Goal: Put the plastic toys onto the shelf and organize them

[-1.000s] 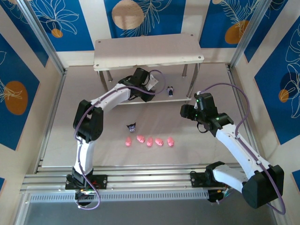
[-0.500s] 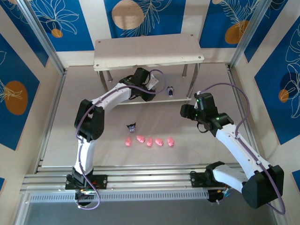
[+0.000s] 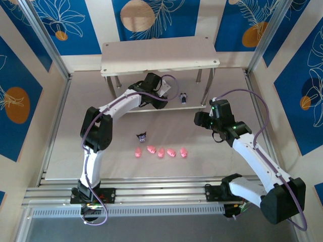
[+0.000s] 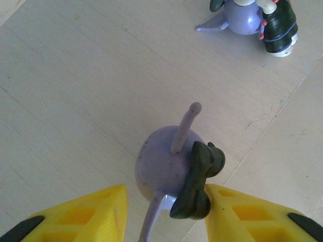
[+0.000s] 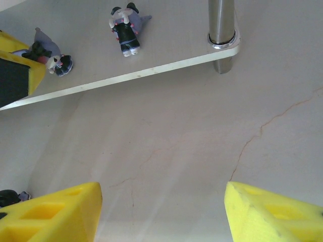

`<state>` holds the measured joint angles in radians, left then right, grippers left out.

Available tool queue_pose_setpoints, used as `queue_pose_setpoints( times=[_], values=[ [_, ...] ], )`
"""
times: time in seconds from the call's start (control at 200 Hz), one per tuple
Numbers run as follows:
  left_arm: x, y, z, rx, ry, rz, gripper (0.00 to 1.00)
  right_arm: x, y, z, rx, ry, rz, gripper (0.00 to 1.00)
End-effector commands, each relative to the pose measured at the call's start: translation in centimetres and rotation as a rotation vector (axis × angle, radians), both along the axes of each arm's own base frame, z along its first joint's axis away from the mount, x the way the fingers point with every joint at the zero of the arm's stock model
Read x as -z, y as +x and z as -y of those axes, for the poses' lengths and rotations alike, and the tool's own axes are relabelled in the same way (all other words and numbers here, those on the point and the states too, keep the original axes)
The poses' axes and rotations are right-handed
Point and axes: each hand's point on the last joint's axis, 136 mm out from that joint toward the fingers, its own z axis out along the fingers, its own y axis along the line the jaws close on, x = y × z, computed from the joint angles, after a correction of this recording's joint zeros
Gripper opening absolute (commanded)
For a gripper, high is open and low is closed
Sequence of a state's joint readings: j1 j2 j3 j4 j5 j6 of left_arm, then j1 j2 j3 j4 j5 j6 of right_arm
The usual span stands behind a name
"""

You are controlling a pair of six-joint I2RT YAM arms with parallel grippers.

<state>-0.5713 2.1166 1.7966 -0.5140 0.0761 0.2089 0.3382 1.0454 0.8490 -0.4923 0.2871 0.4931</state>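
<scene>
1. Fingers (image 4: 75, 217) of the left tool (image 4: 165, 206), yellow and set moderately apart, flank a small purple plastic figurine with a dark bow (image 4: 161, 161). It rests on the lower board of the two-tier beige shelf with thin silver legs (image 3: 161, 55), and a sliver of board shows between it and one finger.
2. Just beyond it on the same board lies a second dark figurine with a pale face (image 4: 252, 20), tipped on its side and apart from the first.
3. The right tool (image 5: 161, 201) hangs wide open and holds nothing. It is over the pale table (image 3: 65, 141), near the shelf's front right silver metal leg (image 5: 222, 30).
4. On the table in front of the shelf, a third dark figurine (image 3: 143, 136) stands just behind the left end of a row of five pink pig-like plastic toys (image 3: 161, 153).
</scene>
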Motion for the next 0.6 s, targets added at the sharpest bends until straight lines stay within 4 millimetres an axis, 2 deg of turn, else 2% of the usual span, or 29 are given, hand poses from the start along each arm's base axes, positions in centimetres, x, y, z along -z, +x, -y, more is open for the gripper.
queue_pose_setpoints(
  times=[0.0, 0.595],
  values=[
    [-0.2, 0.8, -0.9, -0.014, 0.023, 0.007, 0.45, -0.6, 0.1, -0.1, 0.004, 0.022, 0.015, 0.66],
    [0.0, 1.0, -1.9, -0.024, 0.052, 0.006, 0.45, -0.6, 0.1, -0.1, 0.004, 0.028, 0.015, 0.66]
  ],
)
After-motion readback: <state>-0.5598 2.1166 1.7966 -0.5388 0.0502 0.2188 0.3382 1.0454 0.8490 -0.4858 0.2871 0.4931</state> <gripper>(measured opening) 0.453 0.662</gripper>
